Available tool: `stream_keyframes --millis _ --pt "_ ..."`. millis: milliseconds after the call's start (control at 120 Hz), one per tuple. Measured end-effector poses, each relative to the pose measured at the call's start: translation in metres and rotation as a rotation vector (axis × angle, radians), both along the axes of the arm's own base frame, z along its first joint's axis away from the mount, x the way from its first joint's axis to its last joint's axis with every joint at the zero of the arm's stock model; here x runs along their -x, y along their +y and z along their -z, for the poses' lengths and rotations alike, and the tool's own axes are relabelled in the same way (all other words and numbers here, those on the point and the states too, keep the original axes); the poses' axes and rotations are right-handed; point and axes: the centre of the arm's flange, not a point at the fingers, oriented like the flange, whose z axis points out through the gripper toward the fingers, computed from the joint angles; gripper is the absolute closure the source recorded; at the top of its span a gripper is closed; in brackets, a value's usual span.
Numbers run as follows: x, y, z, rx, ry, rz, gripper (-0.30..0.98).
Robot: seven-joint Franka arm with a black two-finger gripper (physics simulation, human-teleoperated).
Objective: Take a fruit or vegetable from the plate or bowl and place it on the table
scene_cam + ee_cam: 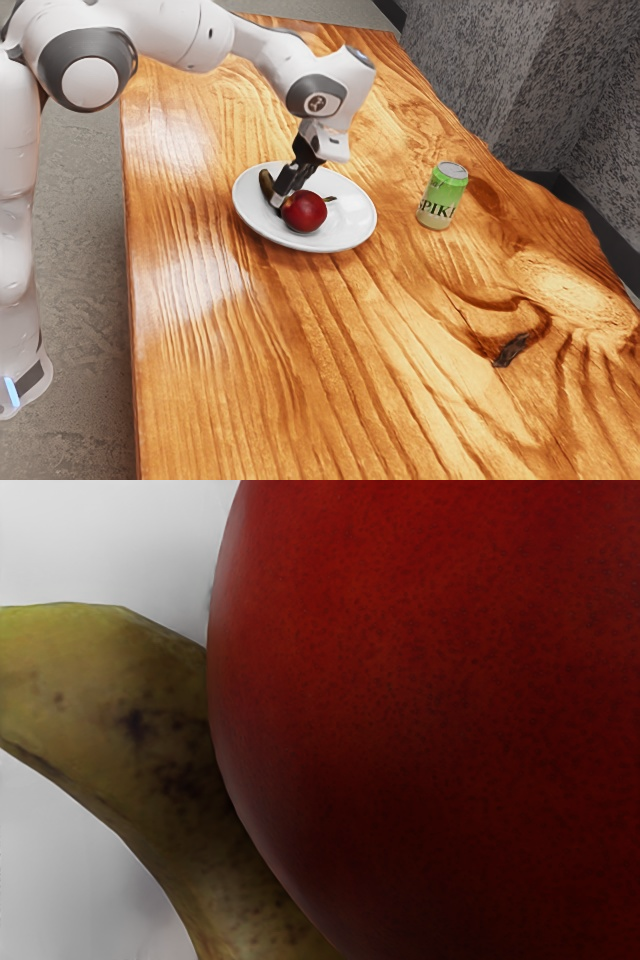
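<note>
The picking step is judged to be in hand, with the placing step yet to be done. Under the tool [281,197] the wooden bench [230,380] is spread, and bare wood is offered on several sides of it, just past the plate. The arm [268,47] is reached out above the tool, by which it is brought low over the white plate [352,217]. Whether the tool is open or closed cannot be told, nor can any grip be confirmed.

Well apart from the tool, toward the exterior view's right, a green can [441,198] is stood upright on the bench; a carry in that direction would need to be kept clear of it. Right beside the tool, the round red fruit [305,213] is seen on the plate, and it is judged the likelier target. Just by the tool on the other side, the spotted banana [110,690] is partly hidden behind the red fruit; it might be nudged or caught along with it.

For the next move, a firm hold on one fruit alone is called for, then a straight lift above the plate's rim. Being round, the red fruit could be rolled away if it were pinched off-centre. Smallest of all, a thin dark tip [330,199] is seen past the red fruit from the tool; what it belongs to cannot be told.
</note>
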Motion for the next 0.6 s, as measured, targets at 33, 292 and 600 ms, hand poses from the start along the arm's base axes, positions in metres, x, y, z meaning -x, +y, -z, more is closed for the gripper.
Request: stream_keyframes --millis 33,292,600 --pt "0.0000 0.0001 0.0004 0.000 -0.001 -0.002 0.00" --pt "0.0017 -0.0003 0.0055 -0.001 0.000 -0.011 0.00" --pt "0.0043 0.0083 0.0059 -0.004 -0.002 -0.036 0.00"
